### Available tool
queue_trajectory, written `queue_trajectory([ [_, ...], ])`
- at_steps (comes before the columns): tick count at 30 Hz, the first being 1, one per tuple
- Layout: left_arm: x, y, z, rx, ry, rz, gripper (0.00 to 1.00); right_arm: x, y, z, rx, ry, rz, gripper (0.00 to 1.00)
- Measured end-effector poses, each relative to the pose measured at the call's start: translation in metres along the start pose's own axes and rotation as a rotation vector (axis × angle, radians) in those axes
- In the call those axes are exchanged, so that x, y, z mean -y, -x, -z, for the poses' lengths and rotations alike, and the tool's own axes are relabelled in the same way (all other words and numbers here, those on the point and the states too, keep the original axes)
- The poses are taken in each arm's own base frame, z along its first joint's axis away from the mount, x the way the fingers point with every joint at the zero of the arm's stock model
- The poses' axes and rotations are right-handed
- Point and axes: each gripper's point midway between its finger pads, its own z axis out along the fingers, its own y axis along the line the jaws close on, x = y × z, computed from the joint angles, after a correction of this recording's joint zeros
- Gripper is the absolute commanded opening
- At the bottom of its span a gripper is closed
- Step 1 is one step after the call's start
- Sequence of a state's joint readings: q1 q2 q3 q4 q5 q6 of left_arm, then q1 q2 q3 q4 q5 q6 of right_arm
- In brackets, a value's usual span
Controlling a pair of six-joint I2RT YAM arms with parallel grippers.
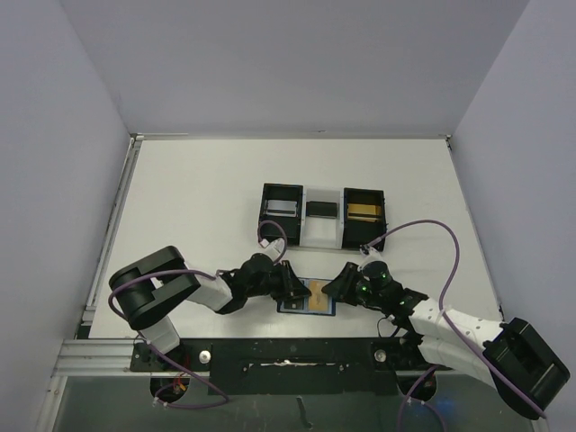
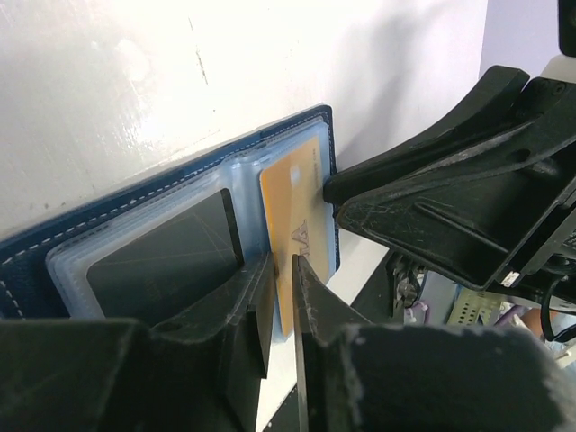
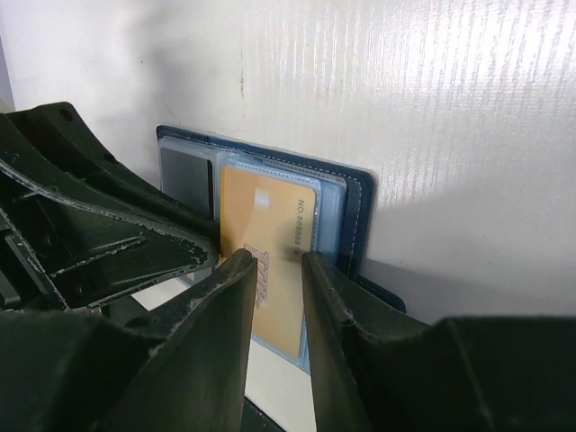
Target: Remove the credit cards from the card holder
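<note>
card holder lies open at the middle of the bench's near edge. Both arms crowd over it, so the top view hides most of it. Left gripper: fingers nearly together with a thin slit, gold card showing through. Can't tell if it's pinched or just lying behind. Right gripper: released, fingers apart astride the same gold card, one tip by the holder's right edge. The card's near end is cut off by fingers in both wrist views. Dark card sits in the left clear pocket. Black boxes and white tray sit toward the far edge, contents hard to make out.
</note>
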State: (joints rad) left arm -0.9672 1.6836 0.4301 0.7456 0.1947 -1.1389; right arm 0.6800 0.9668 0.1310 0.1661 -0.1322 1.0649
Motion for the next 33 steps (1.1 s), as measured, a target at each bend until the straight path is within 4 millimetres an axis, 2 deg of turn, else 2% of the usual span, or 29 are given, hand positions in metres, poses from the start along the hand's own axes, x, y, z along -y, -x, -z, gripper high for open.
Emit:
queue_trajectory([
  [2, 0.000, -0.001, 0.000, -0.008, 0.000, -0.003, 0.07, 0.000, 0.000, -0.001, -0.002, 0.002, 0.003, 0.30],
  [6, -0.003, -0.006, 0.000, -0.043, 0.007, -0.018, 0.00, -0.001, 0.001, -0.002, -0.003, 0.001, 0.009, 0.30],
  [22, -0.005, -0.005, 0.000, -0.089, 0.047, -0.072, 0.00, -0.002, 0.003, -0.004, -0.015, -0.014, 0.023, 0.31],
  [33, -0.006, 0.003, 0.002, -0.083, 0.063, -0.104, 0.00, -0.004, 0.005, -0.003, -0.037, -0.043, 0.049, 0.31],
])
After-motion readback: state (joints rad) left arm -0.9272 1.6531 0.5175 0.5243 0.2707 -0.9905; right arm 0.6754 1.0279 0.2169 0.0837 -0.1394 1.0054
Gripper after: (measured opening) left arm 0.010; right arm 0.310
